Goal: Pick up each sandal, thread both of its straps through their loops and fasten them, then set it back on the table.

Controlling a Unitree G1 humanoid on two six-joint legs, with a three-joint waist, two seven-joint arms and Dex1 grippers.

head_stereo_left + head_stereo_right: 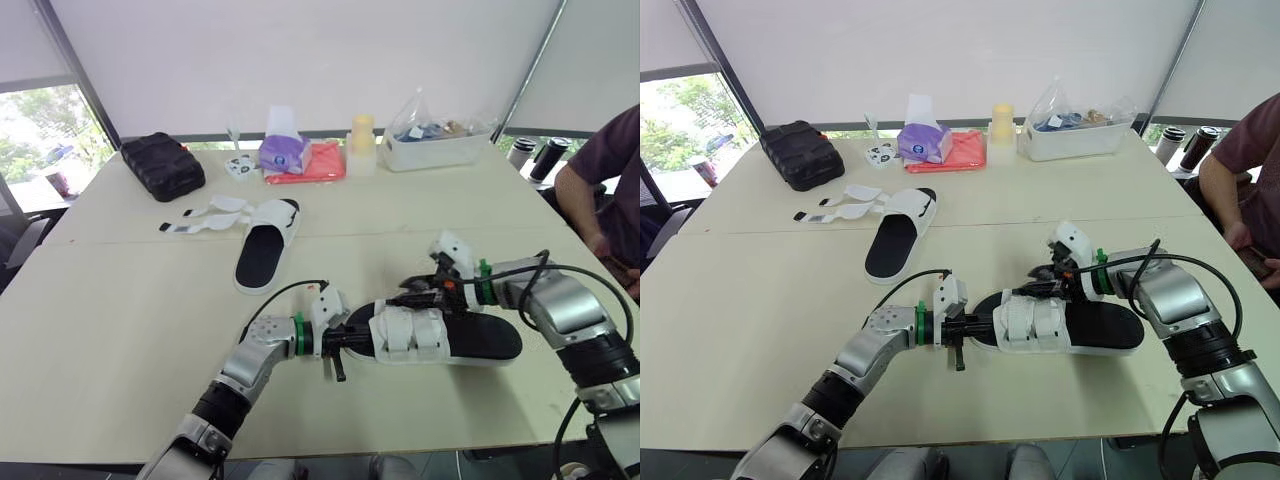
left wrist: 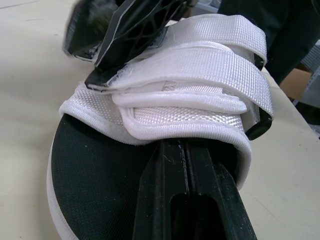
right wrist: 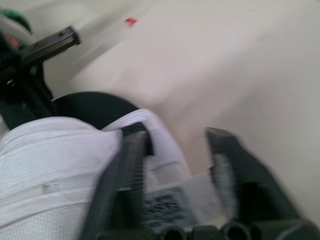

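Note:
The near sandal (image 1: 470,340) has a black footbed and lies near the table's front edge. Its two white straps (image 1: 408,332) are folded across it. My left gripper (image 1: 340,352) is at its toe end and shut. Its fingers lie together on the footbed and reach under the straps. My right gripper (image 3: 175,165) is open at the straps' far side, with a labelled strap end (image 3: 162,200) between its fingers. The second sandal (image 1: 265,248) lies further back on the left, its straps (image 1: 205,217) spread loose.
Along the table's far edge are a black pouch (image 1: 162,165), a purple tissue pack (image 1: 283,150), a red cloth (image 1: 318,165), a yellow cup stack (image 1: 361,145) and a clear bin (image 1: 440,142). A person (image 1: 600,185) sits at the right edge.

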